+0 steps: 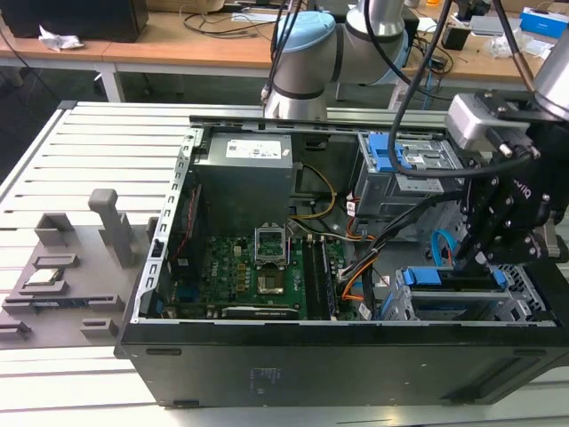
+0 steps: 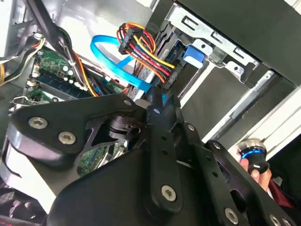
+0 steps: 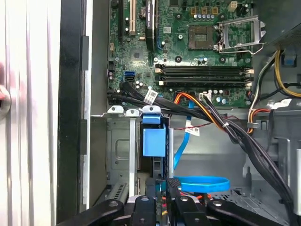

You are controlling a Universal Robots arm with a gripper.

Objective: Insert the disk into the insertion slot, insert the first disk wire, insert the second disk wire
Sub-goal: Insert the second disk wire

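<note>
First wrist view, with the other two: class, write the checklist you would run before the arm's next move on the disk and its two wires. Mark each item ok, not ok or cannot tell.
1. The disk sits inside the insertion slot: ok, its blue carrier lies within the cage.
2. The gripper is at the slot: ok, it hangs just above the cage.
3. The second disk wire is plugged in: cannot tell, its end is hidden behind the gripper.
4. The first disk wire is plugged in: cannot tell.
5. The black cable bundle is clear of the slot: ok, it runs beside it.
</note>
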